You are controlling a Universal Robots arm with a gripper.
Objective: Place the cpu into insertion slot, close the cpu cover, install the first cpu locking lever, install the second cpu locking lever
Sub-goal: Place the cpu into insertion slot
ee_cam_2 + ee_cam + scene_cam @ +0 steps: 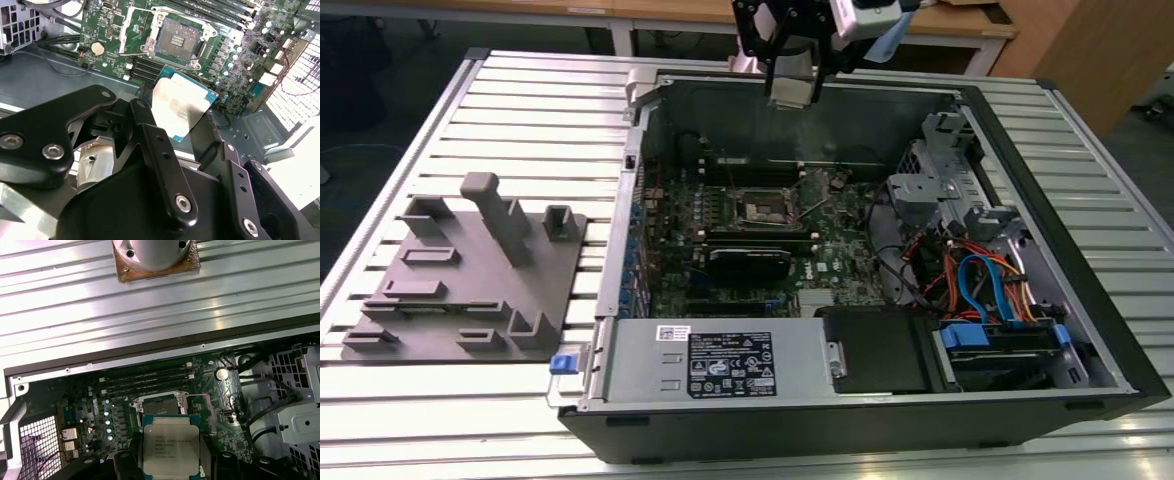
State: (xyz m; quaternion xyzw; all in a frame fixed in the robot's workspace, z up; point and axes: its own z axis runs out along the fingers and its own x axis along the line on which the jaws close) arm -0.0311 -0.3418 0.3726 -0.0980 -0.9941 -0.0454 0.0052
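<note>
— Gripper (794, 90) state?
— Clamped on the cpu (170, 450), fingers (150, 135) on two opposite edges, upper middle of the exterior view.
— And the insertion slot (758, 208)?
— Empty, mid-frame there: below the cpu, slightly left, well apart. I judge its face near parallel to the board (847, 235).

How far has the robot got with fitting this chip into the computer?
Nothing looks finished yet. The gripper holds the cpu above the open case. The insertion slot is empty, its contacts bare, and the cpu cover looks swung open beside it. Seating the chip, closing the cover and both levers remain.
</note>
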